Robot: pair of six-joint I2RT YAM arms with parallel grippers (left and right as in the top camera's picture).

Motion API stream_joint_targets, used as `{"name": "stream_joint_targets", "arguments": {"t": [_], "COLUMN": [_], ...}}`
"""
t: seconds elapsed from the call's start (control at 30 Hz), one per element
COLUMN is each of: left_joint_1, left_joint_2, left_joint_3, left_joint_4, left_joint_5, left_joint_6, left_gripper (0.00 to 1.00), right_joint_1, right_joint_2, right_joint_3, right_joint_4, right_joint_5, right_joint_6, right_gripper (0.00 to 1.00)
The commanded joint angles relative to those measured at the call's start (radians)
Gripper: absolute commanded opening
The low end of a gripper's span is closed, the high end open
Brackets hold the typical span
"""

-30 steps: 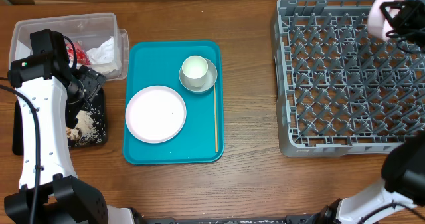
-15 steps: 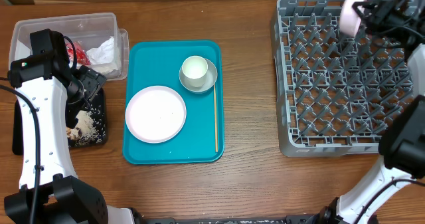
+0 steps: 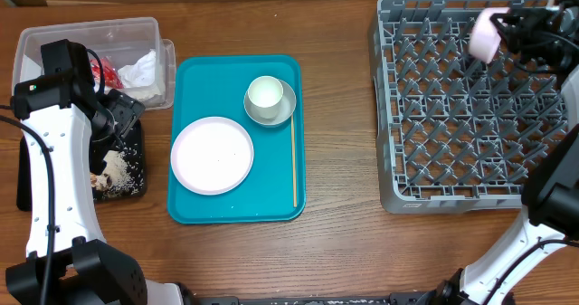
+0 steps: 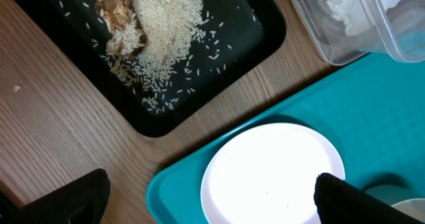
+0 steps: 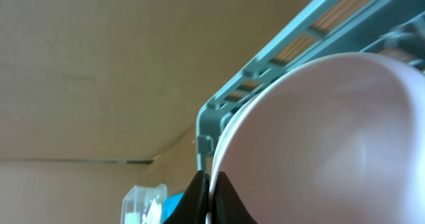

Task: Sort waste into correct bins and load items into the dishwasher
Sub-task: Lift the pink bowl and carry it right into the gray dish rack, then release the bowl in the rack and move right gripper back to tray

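**Bowl pinched by its rim above the rack**

The right hand is pressed together on the rim of a light pink bowl, held on edge over the rack near its far side. So thin a grip could slip, or the bowl could catch a peg and tip. The left hand hangs spread above the black tray, beside the plate.

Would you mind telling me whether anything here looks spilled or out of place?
Hardly anything: the rice lies scattered but inside the black tray, with one lone speck on the table beside it.
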Motion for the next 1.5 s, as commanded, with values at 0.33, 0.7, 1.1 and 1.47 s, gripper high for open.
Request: {"name": "stream_joint_targets", "arguments": {"t": [0.33,0.7,1.1,1.47], "left_joint_1": [0.004,0.004,0.004,0.004], "left_joint_2": [-0.013,-0.013,-0.013,-0.013], "left_joint_3": [-0.006,-0.006,-0.006,-0.006], "left_joint_4": [0.001,0.001,0.001,0.001], "left_joint_5": [0.001,0.001,0.001,0.001], "left_joint_6": [-0.021,-0.021,-0.021,-0.021], "left_gripper": [1.0,1.0,1.0,1.0], "right_joint_1": [-0.069,-0.174,-0.286,-0.114], "right_joint_2": [-0.002,-0.053,-0.272,-0.382], "right_joint_3": [-0.001,0.001,0.002,0.002], "right_joint_4": [-0.085,-0.335,-0.558,-0.497], "right_joint_5": [0.017,0.217,0.501,0.605], "right_joint_6": [0.009,-0.027,-0.106,-0.207], "right_gripper": [0.04,0.2,0.18,0.04]}}
